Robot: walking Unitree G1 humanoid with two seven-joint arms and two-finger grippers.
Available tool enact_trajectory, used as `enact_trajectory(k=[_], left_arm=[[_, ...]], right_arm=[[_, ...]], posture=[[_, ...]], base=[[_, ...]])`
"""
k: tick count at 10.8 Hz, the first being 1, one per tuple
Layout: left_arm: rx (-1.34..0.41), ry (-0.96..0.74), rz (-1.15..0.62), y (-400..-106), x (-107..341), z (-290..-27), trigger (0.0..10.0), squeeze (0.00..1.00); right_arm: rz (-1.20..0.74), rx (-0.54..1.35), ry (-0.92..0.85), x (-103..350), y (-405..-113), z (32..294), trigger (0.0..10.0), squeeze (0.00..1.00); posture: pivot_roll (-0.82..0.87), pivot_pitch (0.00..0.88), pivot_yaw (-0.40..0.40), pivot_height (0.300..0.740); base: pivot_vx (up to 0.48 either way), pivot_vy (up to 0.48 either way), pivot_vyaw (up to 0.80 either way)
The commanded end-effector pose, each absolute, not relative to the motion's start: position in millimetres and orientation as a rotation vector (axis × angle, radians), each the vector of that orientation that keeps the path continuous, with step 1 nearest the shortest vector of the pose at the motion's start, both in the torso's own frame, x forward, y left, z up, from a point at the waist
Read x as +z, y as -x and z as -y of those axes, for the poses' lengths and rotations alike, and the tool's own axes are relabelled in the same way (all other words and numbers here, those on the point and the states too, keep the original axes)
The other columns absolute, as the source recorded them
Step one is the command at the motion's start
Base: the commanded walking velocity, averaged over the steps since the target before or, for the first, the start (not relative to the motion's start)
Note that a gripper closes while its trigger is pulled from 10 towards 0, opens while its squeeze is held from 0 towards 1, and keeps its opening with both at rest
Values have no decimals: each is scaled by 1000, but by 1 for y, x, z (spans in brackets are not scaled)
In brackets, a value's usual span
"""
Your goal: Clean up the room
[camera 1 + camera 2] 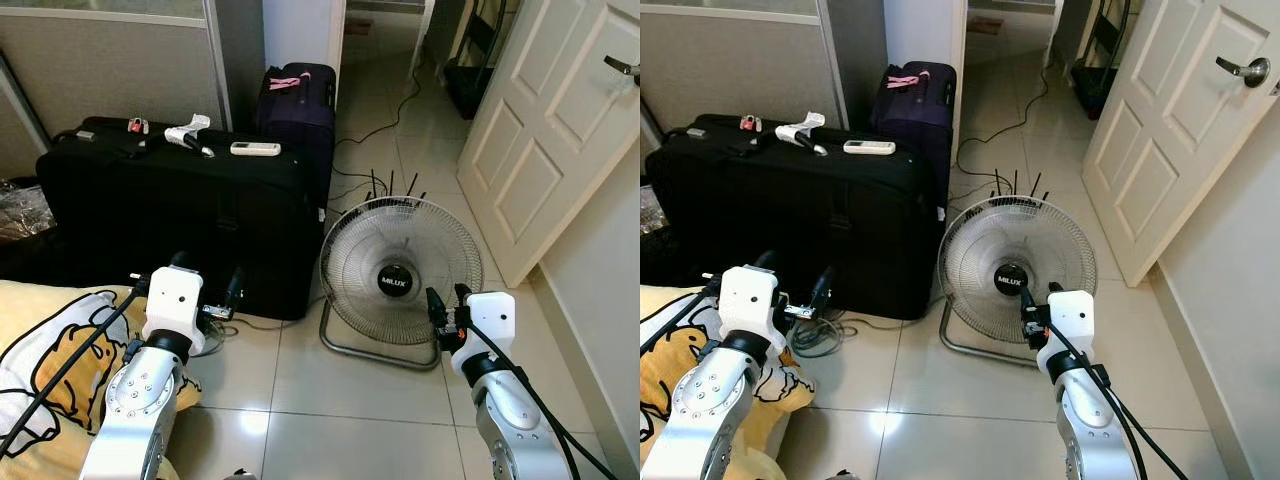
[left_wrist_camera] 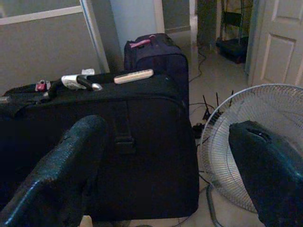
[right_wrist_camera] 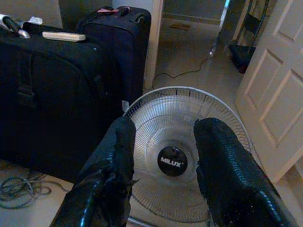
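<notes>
Black jaws of the right gripper (image 3: 163,165) stand apart with nothing between them, held low just in front of the floor fan (image 1: 400,270), whose round wire grille and dark hub fill the gap between the fingers in the right wrist view. The left gripper (image 2: 165,175) also has its jaws wide apart and empty; it hovers to the left of the fan, before the front face of the big black suitcase (image 1: 170,215).

That suitcase stands on the tiled floor (image 1: 350,400) just left of the fan, nearly touching its grille. On top of the suitcase lie a white remote control (image 1: 255,149), a white crumpled item with a dark handle (image 1: 188,133) and a small red and white object (image 1: 137,125). Behind the fan and to its left, a purple suitcase (image 1: 298,105) with a pink tag stands upright against the wall corner. A black antenna device (image 1: 392,185) shows just behind the fan's top edge, with cables running along the floor towards the doorway. Right of the fan is a white panelled door (image 1: 550,130). Left of the fan, below the black suitcase, a yellow cartoon-print blanket (image 1: 60,370) lies under the left arm, and a coil of cable (image 1: 820,335) rests on the tiles beside it.
</notes>
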State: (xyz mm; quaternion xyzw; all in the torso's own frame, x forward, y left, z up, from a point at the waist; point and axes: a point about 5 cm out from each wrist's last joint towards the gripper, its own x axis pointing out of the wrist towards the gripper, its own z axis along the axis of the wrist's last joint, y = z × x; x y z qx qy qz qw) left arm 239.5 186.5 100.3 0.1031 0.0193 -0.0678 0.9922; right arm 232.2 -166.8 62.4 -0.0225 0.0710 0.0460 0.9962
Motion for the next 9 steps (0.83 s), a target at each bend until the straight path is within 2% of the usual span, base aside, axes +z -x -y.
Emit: enact_trajectory(k=[1,8,9], left_arm=[[-138,-212,-40,-240,100,-186,10000,114],[-150,-201,-37,-240,103,-182,10000,110],[-25,-136,-55,-249,110,-190,10000,110]], right_arm=[[-144,88,46,63,-233,168,10000,0],[-158,85,64,60,-230,168,10000,0],[-212,100,127,61,-234,170,10000,0]], posture=[[10,0,-11,740],[43,0,-22,740],[50,0,-27,740]], base=[[0,0,0],[0,0,0],[0,0,0]])
